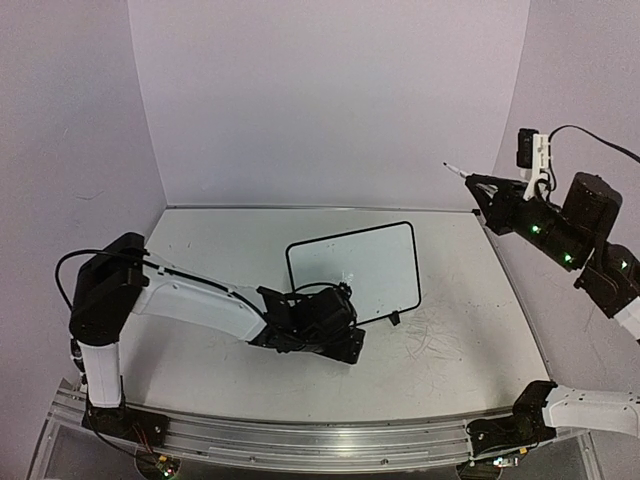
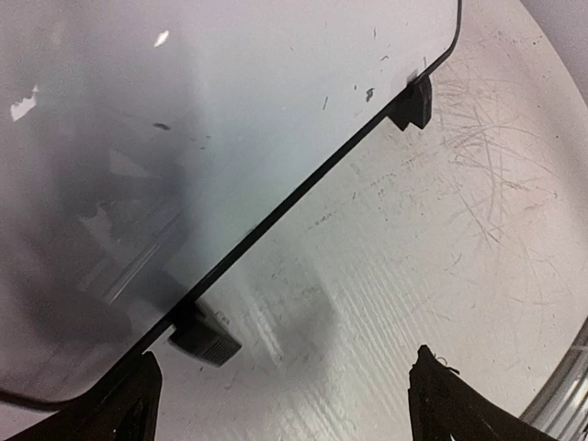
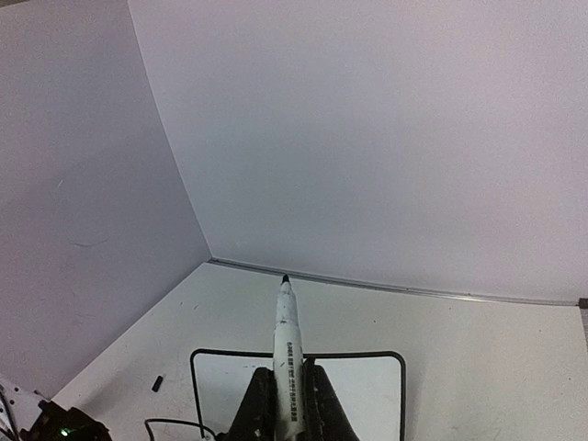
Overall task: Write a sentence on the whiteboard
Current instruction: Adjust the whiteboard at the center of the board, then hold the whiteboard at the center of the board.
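The whiteboard lies skewed mid-table, black-framed, with only faint smudges. No blue sentence shows on it. My left gripper is low at the board's near-left edge. In the left wrist view it is open. The board's edge runs diagonally above it and one black foot sits near my left finger. My right gripper is high at the right, shut on a white marker. In the right wrist view the marker points out over the board.
A small black cap lies on the table left of the board. Grey scuff scribbles mark the tabletop right of the board. The board's other foot sticks out at its near-right corner. Purple walls close in at the back and sides.
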